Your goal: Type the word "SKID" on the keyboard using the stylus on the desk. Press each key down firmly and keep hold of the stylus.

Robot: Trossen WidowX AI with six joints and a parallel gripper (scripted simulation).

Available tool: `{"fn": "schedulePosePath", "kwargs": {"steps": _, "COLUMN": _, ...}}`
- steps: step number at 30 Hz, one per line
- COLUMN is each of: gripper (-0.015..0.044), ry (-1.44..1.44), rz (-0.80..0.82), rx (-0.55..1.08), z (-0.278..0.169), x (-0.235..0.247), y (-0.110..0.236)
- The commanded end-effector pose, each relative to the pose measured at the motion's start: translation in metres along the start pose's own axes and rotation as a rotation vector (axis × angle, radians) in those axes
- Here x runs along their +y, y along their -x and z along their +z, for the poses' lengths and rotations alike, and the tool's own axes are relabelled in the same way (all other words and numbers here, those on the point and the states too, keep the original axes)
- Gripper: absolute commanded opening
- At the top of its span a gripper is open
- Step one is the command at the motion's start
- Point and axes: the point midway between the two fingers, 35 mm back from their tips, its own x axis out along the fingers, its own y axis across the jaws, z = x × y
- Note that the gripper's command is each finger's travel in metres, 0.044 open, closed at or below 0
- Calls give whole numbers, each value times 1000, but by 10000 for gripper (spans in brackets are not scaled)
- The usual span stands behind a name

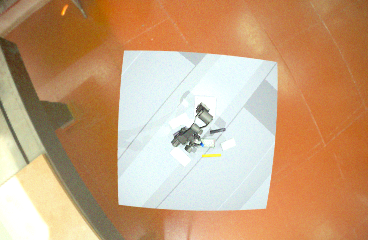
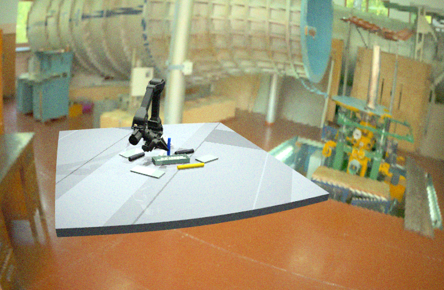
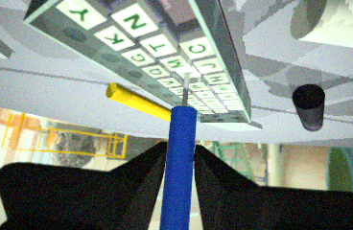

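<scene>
The gripper (image 3: 179,158) is clamped on the blue stylus (image 3: 179,168), one black finger on either side of the shaft, which stands upright in the exterior view. Its thin grey tip sits over the keyboard (image 3: 136,53), among the small keys near the middle of the pad; whether it touches a key cannot be told from the wrist view. Risk, as a judgement: the keys are closely packed and the lettering near the tip is too small to read, so a slight lateral error on descent would strike a neighbouring key and spoil "SKID". A hard press could also push the smooth shaft up through the fingers (the hold appears to be friction only), or shift the light keyboard on the desk (image 2: 229,191). Count on the desk: one keyboard, one blue stylus held, one yellow cylinder (image 2: 190,165) just in front of the keyboard, two dark cylinders (image 2: 136,156) (image 2: 184,151), and three flat white cards visible from above (image 1: 228,144).
</scene>
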Motion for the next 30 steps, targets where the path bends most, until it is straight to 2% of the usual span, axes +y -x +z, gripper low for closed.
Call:
{"fn": "schedulePosePath", "kwargs": {"steps": 1, "gripper": 81, "ry": -9, "rz": -2, "rx": 2, "z": 0, "x": -1, "y": 0}}
{"fn": "schedulePosePath", "kwargs": {"steps": 7, "gripper": 81, "ry": -9, "rz": -2, "rx": 2, "z": -3, "x": -1, "y": 1}}
{"fn": "schedulePosePath", "kwargs": {"steps": 15, "gripper": 81, "ry": -9, "rz": -2, "rx": 1, "z": -32, "x": -1, "y": 18}}
{"fn": "schedulePosePath", "kwargs": {"steps": 20, "gripper": 85, "ry": -13, "rz": -1, "rx": 3, "z": -30, "x": -1, "y": 17}}
{"fn": "schedulePosePath", "kwargs": {"steps": 23, "gripper": 65, "ry": -13, "rz": -1, "rx": 3, "z": -30, "x": -1, "y": 17}}
{"fn": "schedulePosePath", "kwargs": {"steps": 26, "gripper": 0, "ry": -13, "rz": -1, "rx": -1, "z": -31, "x": -2, "y": 14}}
{"fn": "schedulePosePath", "kwargs": {"steps": 30, "gripper": 0, "ry": -13, "rz": -3, "rx": -11, "z": -37, "x": -7, "y": 4}}
